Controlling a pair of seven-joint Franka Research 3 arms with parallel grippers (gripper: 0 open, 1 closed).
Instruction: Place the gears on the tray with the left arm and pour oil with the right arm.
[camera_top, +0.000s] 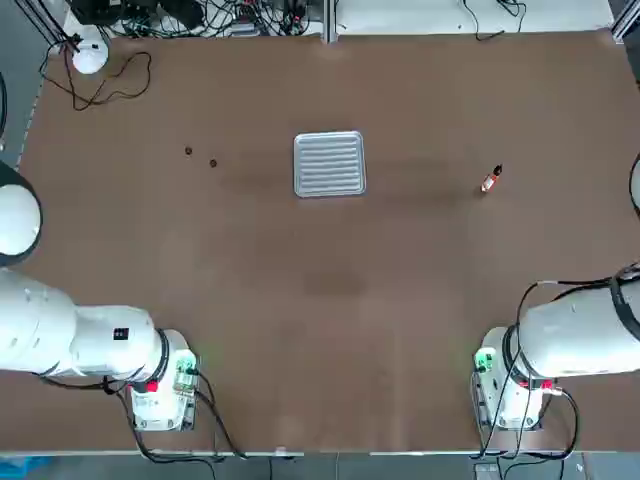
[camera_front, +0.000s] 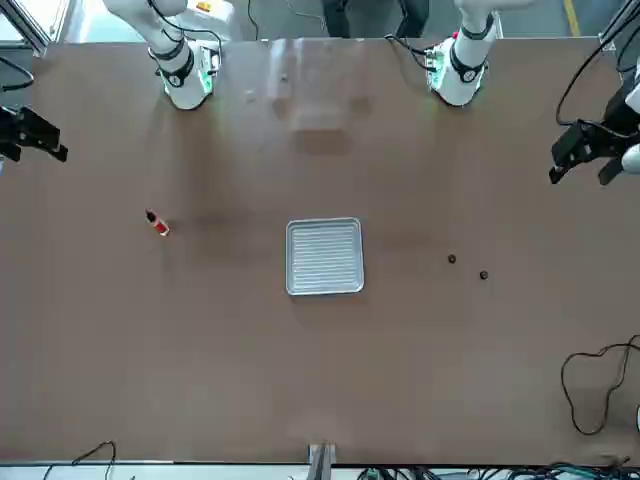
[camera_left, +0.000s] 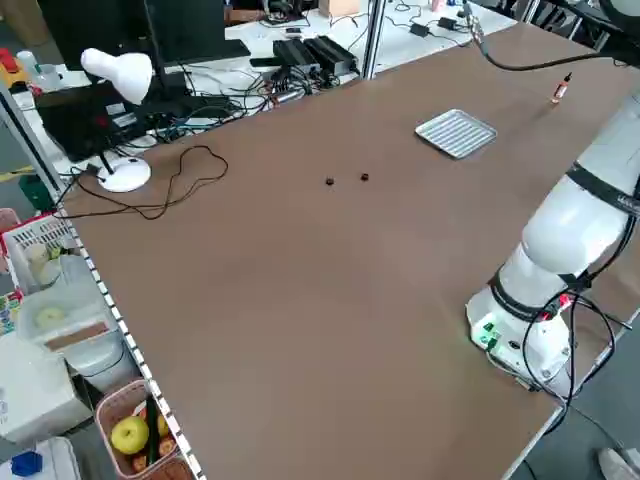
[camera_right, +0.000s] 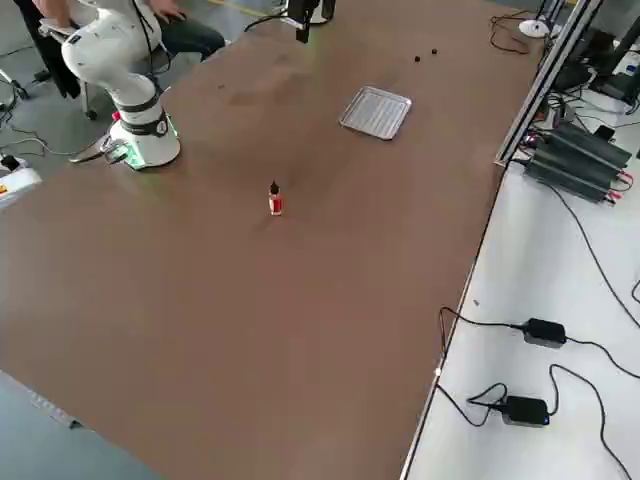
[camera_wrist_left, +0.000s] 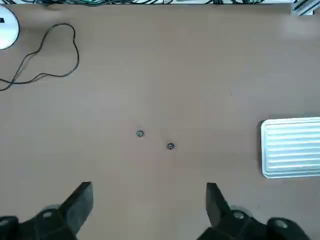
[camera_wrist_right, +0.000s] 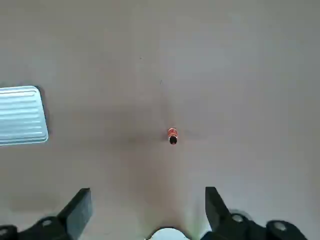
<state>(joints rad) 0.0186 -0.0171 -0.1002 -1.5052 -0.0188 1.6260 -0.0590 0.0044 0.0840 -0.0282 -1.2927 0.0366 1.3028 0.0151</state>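
- Both of my arms sit high and back from the work. The left gripper (camera_wrist_left: 145, 210) hangs with its fingers spread wide apart and nothing between them; the right gripper (camera_wrist_right: 145, 212) is spread the same way, also empty.
- The gears (camera_top: 200, 157) lie flat on the bare table (camera_top: 330, 300), well to the left of the tray (camera_top: 329, 163), close to each other but not touching. Nothing is on the tray yet.
- I judge the gears to be rigid, light and very thin, so there is little edge to catch. I would come straight down, fingers straddling one disc, and close across its rim right at the table surface. A shallow grip could let it skid or flip out, so one disc at a time.
- The tray's ribbed grooves may let a small disc settle tilted in a groove; I would release low.
- The oil bottle (camera_top: 491, 179) stands upright on the right side of the table, well apart from the tray, dark cap up.
- It looks light, narrow and easy to topple. I would take it around the orange body, below the cap, from the side, closing gently so the bottle does not squirt or slip.
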